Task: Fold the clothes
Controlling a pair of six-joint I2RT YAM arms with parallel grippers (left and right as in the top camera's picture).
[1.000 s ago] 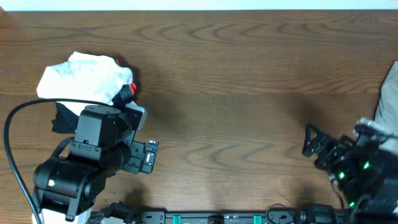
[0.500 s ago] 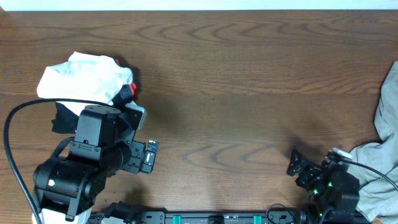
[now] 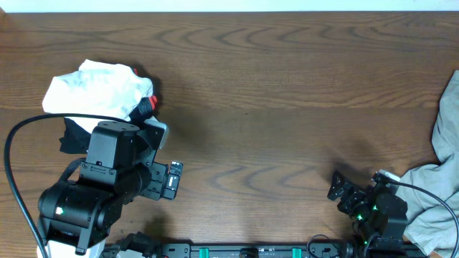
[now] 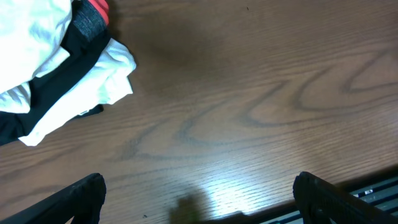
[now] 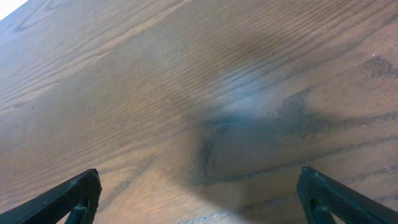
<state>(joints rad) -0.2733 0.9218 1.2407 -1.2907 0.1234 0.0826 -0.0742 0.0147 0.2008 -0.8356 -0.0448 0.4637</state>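
A pile of folded clothes (image 3: 100, 89), white on top with black and red layers, lies at the table's left; it also shows in the left wrist view (image 4: 56, 68). A loose grey-green garment (image 3: 437, 193) lies at the right edge, partly out of view. My left gripper (image 3: 171, 180) is open and empty, just below and right of the pile; its fingers frame bare wood in the left wrist view (image 4: 199, 202). My right gripper (image 3: 343, 190) is open and empty near the front edge, left of the grey-green garment, over bare wood in the right wrist view (image 5: 199, 199).
The wooden table (image 3: 272, 93) spreads between the two arms. A black cable (image 3: 21, 132) loops by the left arm. The table's front edge with green-lit arm bases (image 3: 258, 251) runs along the bottom.
My right arm has drawn left and down toward the front edge, off the grey-green garment, which now shows more fully. The left arm and the pile have not moved.
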